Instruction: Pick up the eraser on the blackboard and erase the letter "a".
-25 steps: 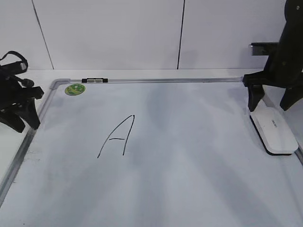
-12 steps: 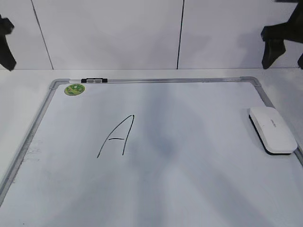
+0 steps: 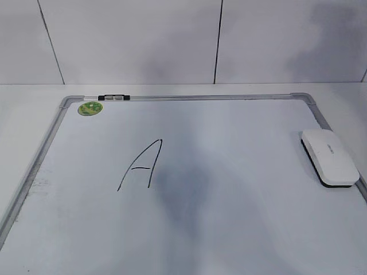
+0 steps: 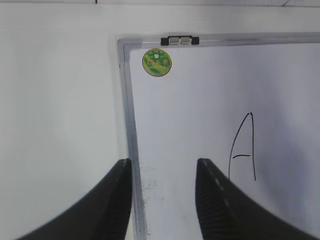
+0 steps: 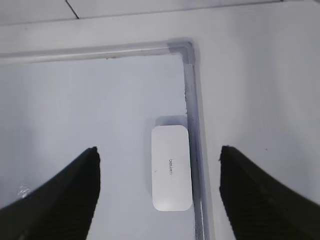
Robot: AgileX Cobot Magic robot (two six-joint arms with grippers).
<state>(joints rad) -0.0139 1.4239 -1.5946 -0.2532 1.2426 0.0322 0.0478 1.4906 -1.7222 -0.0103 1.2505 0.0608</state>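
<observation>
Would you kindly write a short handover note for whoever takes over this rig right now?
Left gripper: open, empty, above the whiteboard's left frame.
Right gripper: open, empty, high above the eraser.
The eraser lies flat by the board's right edge, untouched.
The only writing in view is a capital "A", left of centre and intact.
Done: nothing visible.
Left: grasp the eraser, wipe the letter.

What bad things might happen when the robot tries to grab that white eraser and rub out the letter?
1. The eraser lies right against the whiteboard's grey frame. One side of the right gripper, whose jaws are wide open above it, might hit the frame and miss the grab.
2. The only letter visible is a capital "A", far across the board from the eraser. A loose grip might let the eraser slip on the way or wipe unevenly.
</observation>
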